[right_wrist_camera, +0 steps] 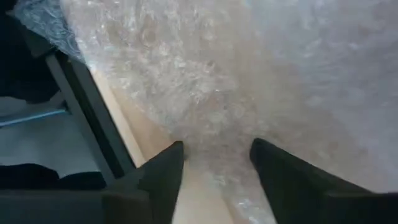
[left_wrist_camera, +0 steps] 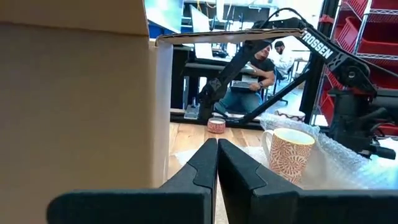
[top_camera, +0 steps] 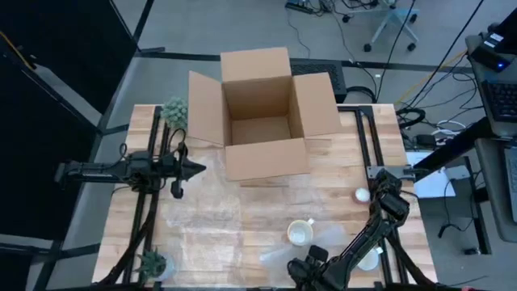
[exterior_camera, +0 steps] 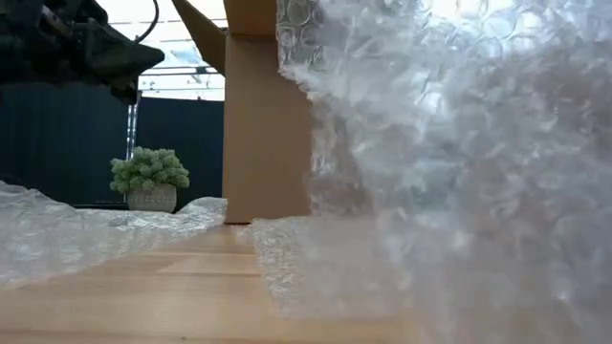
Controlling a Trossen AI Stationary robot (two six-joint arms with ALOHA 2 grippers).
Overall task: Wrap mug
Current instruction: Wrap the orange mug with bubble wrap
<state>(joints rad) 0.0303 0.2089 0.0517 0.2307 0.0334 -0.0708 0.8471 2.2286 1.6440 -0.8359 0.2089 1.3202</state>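
A white mug (top_camera: 300, 233) with a red pattern (left_wrist_camera: 289, 153) stands upright on a sheet of clear bubble wrap (top_camera: 234, 218) spread over the table's near half. In the low view the wrap (exterior_camera: 459, 162) rises in a bunch close to the camera. My right gripper (right_wrist_camera: 217, 149) is open at the table's near edge (top_camera: 300, 271), fingers pointing down over the wrap's near border, just near of the mug. My left gripper (top_camera: 194, 168) is shut and empty above the table's left side, pointing toward the right side. My right gripper's open fingers (right_wrist_camera: 174, 163) stand on either side of a stretch of the bubble wrap's near border (right_wrist_camera: 214, 134), coming from above. I cannot tell whether they touch it.
An open cardboard box (top_camera: 262, 117) stands at the far middle, flaps out. Small potted plants sit at the far left (top_camera: 174, 111) and near left (top_camera: 152, 263). Two small white objects (top_camera: 361, 195) (top_camera: 367, 260) lie at the right. A person (left_wrist_camera: 264, 59) sits beyond the table.
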